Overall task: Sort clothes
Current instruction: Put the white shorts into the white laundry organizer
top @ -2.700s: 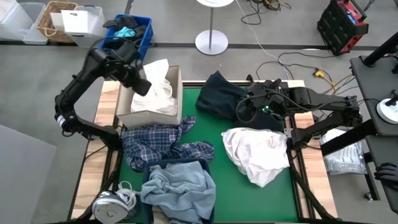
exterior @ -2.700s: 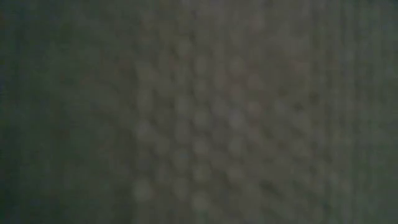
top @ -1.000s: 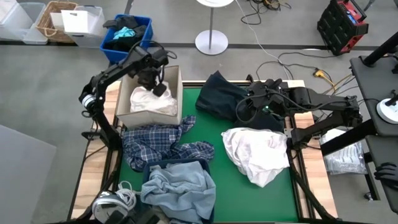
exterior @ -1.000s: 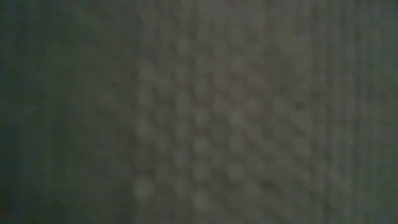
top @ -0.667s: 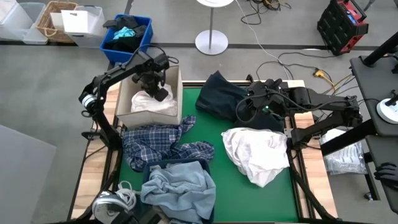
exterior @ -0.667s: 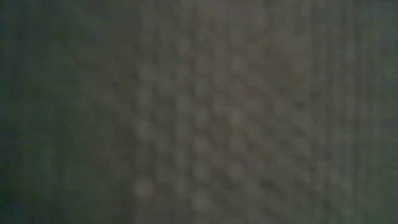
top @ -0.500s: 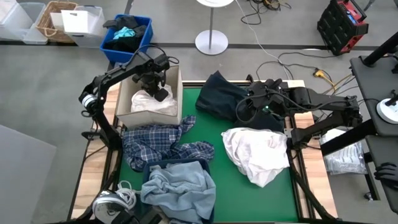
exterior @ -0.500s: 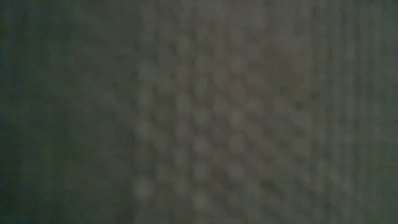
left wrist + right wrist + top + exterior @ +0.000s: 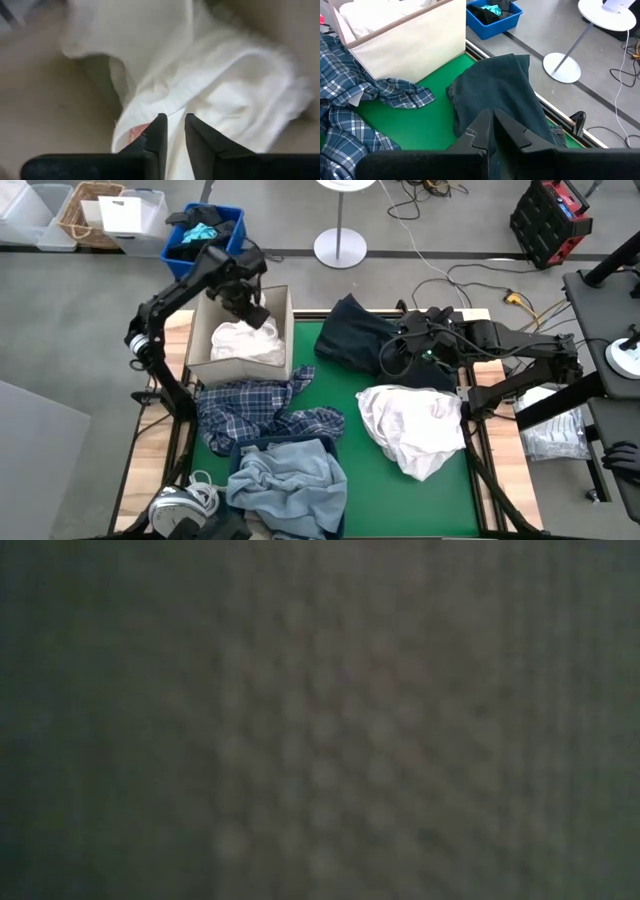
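Note:
A white shirt [image 9: 240, 340] lies crumpled inside the cardboard box [image 9: 240, 370] at the table's far left. My left gripper [image 9: 258, 315] hovers just above it. In the left wrist view a narrow gap shows between the fingers of this gripper [image 9: 176, 125], nothing is in it, and the shirt [image 9: 225, 95] lies below. My right gripper [image 9: 385, 362] is shut over the dark navy piece [image 9: 350, 335] at the far middle. A plaid shirt [image 9: 260, 415] and another white shirt [image 9: 415, 425] lie on the green mat, and light blue denim lies in a dark blue bin at the near edge. The low view shows nothing of them. My right gripper [image 9: 491, 116] lies with shut fingers over the dark navy piece [image 9: 500, 85]. I cannot tell whether the fingers touch it.
A blue bin [image 9: 205, 230] holding a black and teal bundle stands on the floor beyond the box. A wicker basket [image 9: 85, 210] and clear tubs sit farther left. A grey corded object [image 9: 180, 505] lies at the near left corner. Bare green mat [image 9: 355, 480] shows between the denim and the white shirt.
My left gripper dipped slightly toward the white shirt in the box, then rose and drew a little toward the far edge. The shirt stayed heaped in the box.

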Tool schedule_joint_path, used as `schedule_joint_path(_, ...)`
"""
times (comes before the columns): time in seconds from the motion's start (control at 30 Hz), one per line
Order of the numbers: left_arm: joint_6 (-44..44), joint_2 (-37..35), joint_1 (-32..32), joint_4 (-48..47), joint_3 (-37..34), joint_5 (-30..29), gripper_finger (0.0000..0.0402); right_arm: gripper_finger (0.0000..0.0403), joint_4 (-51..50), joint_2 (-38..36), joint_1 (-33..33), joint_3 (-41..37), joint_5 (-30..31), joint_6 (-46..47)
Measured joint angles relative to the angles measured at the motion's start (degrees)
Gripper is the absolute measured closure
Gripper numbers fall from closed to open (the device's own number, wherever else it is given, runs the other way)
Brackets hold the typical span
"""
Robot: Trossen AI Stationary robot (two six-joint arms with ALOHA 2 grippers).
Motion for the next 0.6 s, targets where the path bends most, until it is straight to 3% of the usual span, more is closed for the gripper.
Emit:
schedule_joint_path(0.13,0.4,-0.1,0.0,2.6,9.2,-1.8,0.0329,0.039,0.0,0.0,0.0,0.0,0.0,0.3)
schedule_joint_path(0.33,0.1,0.9,0.7,13.6,17.0,-18.7,0.0326,0.039,0.0,0.0,0.0,0.0,0.2,0.4)
schedule_joint_path(0.6,1.6,9.7,4.5,11.6,18.3,-14.6,0.0326,0.039,0.0,0.0,0.0,0.0,0.2,1.0)
